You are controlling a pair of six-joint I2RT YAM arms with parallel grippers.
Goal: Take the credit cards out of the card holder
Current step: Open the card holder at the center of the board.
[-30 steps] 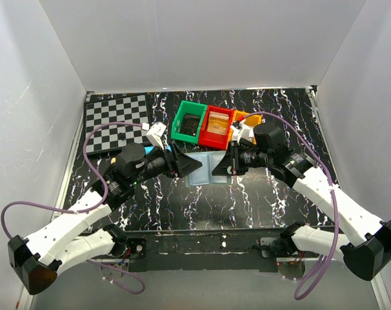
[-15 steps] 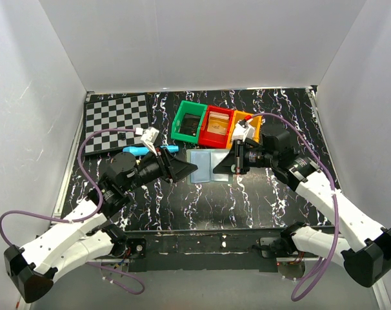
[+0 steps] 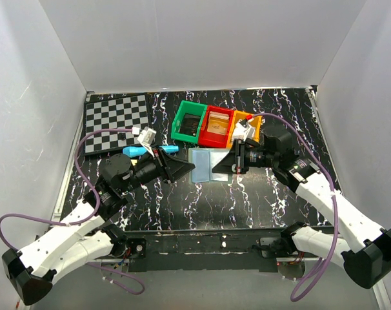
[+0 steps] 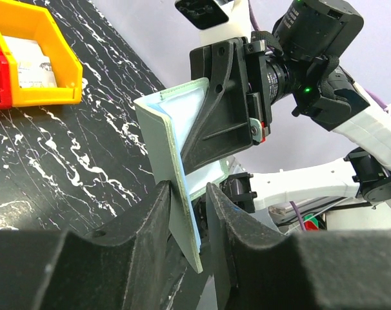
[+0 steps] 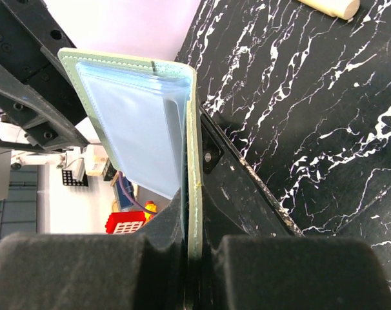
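Observation:
The card holder [image 3: 205,158] is grey-green outside with pale-blue glossy sleeves inside, and it hangs partly open in a V between my two grippers at mid-table. My right gripper [image 3: 217,166] is shut on its right panel [image 5: 137,123], the fingers [image 5: 192,216] pressed flat on both faces. My left gripper [image 3: 190,169] straddles the other panel [image 4: 160,148]. That panel's edge lies against one finger, and a narrow gap shows to the other, so the left gripper [image 4: 188,192] is open. The credit cards are hidden in all views.
Green bin [image 3: 189,121], red bin [image 3: 216,124] and orange bin [image 3: 242,123] stand in a row just behind the holder; the green one holds a dark flat item. A checkerboard [image 3: 117,119] lies back left. A cyan pen-like thing [image 3: 134,151] lies by my left wrist.
My left gripper's jaws have narrowed around the holder's left panel, and the left arm has risen slightly. The right gripper kept its grip and rose slightly.

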